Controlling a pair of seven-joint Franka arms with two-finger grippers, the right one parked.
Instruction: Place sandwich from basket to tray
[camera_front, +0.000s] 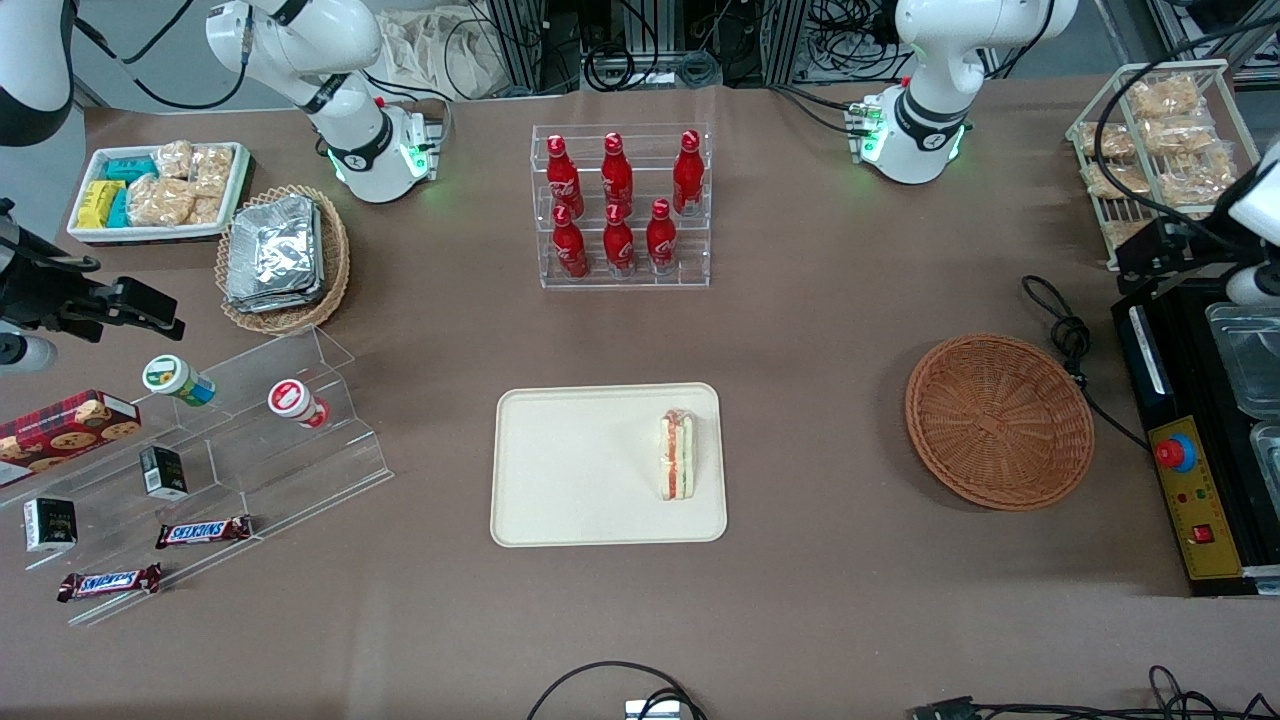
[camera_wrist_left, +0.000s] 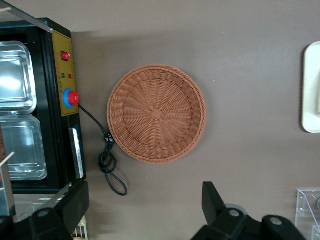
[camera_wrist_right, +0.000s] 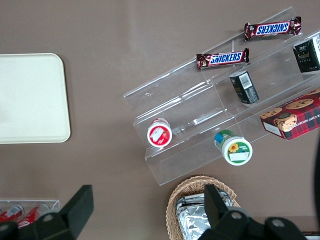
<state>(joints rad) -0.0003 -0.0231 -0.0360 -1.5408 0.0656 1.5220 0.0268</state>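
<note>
While the sandwich (camera_front: 677, 455) rests on the tray (camera_front: 560, 470), the end effector (camera_wrist_left: 142, 202) hangs open and holds nothing, its two dark fingers (camera_wrist_left: 212, 197) spread wide apart above the bare brown bench (camera_front: 820, 320). In the front view the end effector sits at the edge of the frame toward the working arm's end of the bench, in the upper half, above the corner of a black appliance (camera_front: 1190, 480) with a red button. It is farther from the front camera than the basket (camera_front: 998, 420) and well apart from the tray.

The sandwich stands on edge in the lower middle of the front frame, its orange-red and green filling layers facing up. It lies inside the tray's rim, close to the tray's edge that faces the basket, and most of the cream surface toward the parked arm's end is bare.

The basket lies flat on the bench between the tray and the black appliance, touching neither. In the wrist view its round woven floor faces the camera, with a looped black cable (camera_wrist_left: 109, 160) just beside it and a strip of the tray's rim visible.

In the upper middle of the front frame a clear rack of red bottles (camera_front: 620, 205) stands farther from the camera than the tray. A lighter wicker basket with foil packs (camera_front: 283, 255) and a clear stepped shelf (camera_front: 230, 440) sit toward the parked arm's end.
</note>
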